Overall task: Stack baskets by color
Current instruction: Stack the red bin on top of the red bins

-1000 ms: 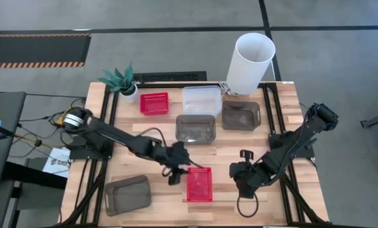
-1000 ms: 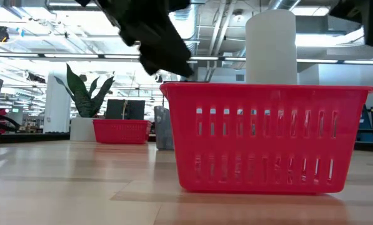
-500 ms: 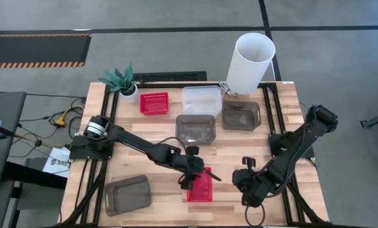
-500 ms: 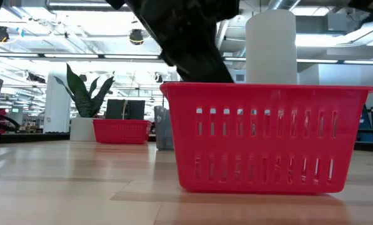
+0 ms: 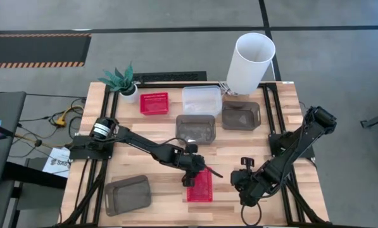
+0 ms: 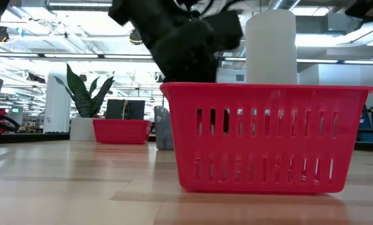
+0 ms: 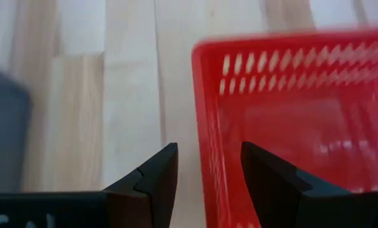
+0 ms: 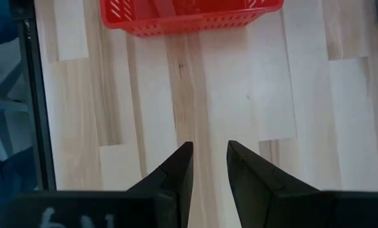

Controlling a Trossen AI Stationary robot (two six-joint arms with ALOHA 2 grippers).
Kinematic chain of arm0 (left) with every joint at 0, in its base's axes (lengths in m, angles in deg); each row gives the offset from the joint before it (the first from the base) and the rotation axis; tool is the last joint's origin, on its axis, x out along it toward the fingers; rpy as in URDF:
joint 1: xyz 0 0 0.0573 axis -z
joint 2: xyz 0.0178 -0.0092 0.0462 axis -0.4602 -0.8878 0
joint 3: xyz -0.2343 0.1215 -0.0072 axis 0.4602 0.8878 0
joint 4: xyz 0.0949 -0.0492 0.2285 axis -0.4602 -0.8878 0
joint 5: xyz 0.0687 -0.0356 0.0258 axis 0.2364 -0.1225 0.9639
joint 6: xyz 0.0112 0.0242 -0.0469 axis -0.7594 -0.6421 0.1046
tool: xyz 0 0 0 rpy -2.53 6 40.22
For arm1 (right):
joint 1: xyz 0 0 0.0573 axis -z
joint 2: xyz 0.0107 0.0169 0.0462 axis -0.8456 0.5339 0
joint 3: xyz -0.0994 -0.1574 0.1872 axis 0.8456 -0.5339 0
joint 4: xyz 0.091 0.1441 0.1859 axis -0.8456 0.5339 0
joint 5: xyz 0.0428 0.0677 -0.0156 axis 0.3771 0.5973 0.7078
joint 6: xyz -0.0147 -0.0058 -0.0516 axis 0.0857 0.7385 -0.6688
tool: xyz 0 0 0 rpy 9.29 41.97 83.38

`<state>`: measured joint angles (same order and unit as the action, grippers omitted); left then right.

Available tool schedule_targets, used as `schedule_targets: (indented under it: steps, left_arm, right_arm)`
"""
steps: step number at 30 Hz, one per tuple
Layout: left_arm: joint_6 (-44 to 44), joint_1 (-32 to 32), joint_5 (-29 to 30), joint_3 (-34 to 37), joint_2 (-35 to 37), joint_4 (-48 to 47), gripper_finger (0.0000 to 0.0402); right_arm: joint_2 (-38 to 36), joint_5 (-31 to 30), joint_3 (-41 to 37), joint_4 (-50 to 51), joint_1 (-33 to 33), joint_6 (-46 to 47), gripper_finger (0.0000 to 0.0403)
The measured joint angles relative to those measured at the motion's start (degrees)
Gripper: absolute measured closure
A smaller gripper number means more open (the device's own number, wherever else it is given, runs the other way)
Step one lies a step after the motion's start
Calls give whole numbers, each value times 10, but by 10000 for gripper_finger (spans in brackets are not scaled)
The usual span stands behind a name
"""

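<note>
A red mesh basket (image 5: pixel 202 189) stands on its base near the table's front middle, also seen in the low view (image 6: pixel 267 137). My left gripper (image 5: pixel 193 178) is open and low over its left long wall (image 7: pixel 204 120). One finger (image 7: pixel 158 174) is outside the wall. The other finger (image 7: pixel 268 180) is inside the basket and shows dark through the mesh (image 6: pixel 225 119). I see no touch. My right gripper (image 5: pixel 244 189) hangs open above bare table right of the basket (image 8: pixel 189 16), nothing between its fingers (image 8: pixel 209 147).
At the back stand a second red basket (image 5: pixel 154 103), a clear basket (image 5: pixel 201 99), two grey baskets (image 5: pixel 195 128) (image 5: pixel 241 115), a tall white cylinder (image 5: pixel 251 62) and a small plant (image 5: pixel 120 81). A third grey basket (image 5: pixel 127 194) sits front left.
My left gripper has moved toward the table's right edge and down, turning a little. It has come from beside the red basket's far left corner to astride its left wall, one finger now inside. The basket has stayed put.
</note>
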<state>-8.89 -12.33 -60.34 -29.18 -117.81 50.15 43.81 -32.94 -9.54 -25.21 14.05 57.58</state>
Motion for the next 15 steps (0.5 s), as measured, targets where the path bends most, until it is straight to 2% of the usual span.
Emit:
schedule_targets:
  steps: [9,12,15]
  left_arm:
    - [4,-2,2,-1,2,3,252]
    - [5,-4,0,-1,0,-4,286]
    - [8,-8,-9,-1,-1,-21,343]
  right_arm:
    - [0,5,0,2,9,-16,287]
    - [0,6,0,2,12,-16,287]
    - [0,6,0,2,15,-16,287]
